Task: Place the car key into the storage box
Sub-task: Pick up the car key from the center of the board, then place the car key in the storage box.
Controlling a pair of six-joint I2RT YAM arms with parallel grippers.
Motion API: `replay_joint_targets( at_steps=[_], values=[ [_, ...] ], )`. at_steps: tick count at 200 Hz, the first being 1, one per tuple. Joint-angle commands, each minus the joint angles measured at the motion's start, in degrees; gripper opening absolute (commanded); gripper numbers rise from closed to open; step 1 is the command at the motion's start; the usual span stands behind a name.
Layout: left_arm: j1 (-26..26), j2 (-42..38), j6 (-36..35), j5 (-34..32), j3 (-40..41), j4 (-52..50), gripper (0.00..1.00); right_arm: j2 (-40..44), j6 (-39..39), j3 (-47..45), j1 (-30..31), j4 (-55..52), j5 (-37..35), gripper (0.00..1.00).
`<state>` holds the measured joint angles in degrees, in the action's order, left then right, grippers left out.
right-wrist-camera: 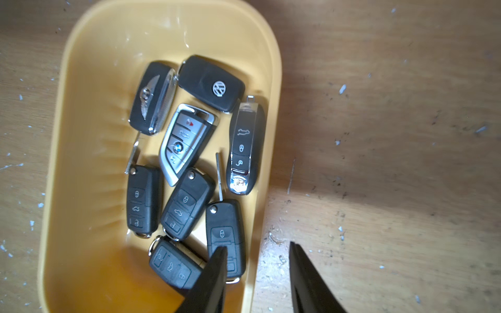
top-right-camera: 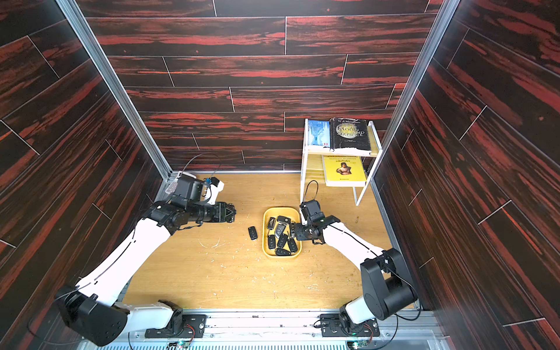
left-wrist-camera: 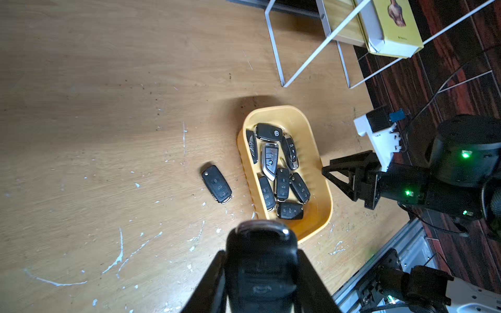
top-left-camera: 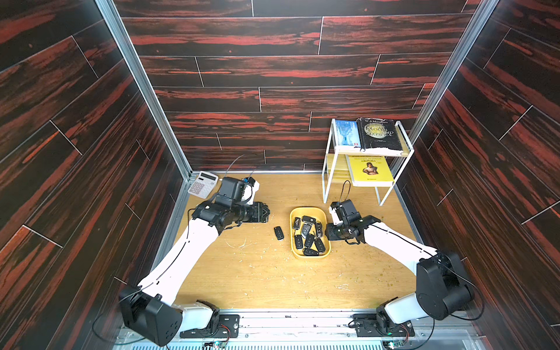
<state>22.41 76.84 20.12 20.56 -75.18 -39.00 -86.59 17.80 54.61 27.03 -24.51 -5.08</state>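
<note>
We see the left jaws clamped on a black car key point(left-wrist-camera: 261, 260), its chrome end poking out past the fingertips; in both top views they hang above the bench point(top-left-camera: 272, 281), well apart from the storage box point(top-left-camera: 307, 209) and to its left. A second key point(top-left-camera: 279, 233) lies flat on the bench just beside the box's left rim; eight fobs point(right-wrist-camera: 187, 143) lie heaped inside the yellow box. The right jaws stand apart, low at the box's right rim; in the right wrist view one finger point(right-wrist-camera: 214, 276) is over the fobs and the other over bare bench, with the rim between them; we cannot tell whether either touches it. A white wire rack point(top-left-camera: 327, 181) holding books point(top-left-camera: 378, 133) stands behind.
</note>
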Motion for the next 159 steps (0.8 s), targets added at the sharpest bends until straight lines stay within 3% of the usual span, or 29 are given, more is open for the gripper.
replay_joint_targets(
  at_steps=[1,98,159],
  values=[
    [1.7,0.8,-0.3,0.8,-2.1,3.4,0.21,-1.2,0.7,-1.3,-0.2,1.9,2.0,0.37],
    [6.8,7.1,-2.1,1.3,-2.4,8.9,0.22,-3.2,0.8,-2.2,-0.9,3.9,4.3,0.24],
    [11.1,16.6,-4.9,-0.9,-8.5,4.6,0.22,-3.5,1.0,-3.2,-1.4,5.0,5.4,0.17]
  ],
)
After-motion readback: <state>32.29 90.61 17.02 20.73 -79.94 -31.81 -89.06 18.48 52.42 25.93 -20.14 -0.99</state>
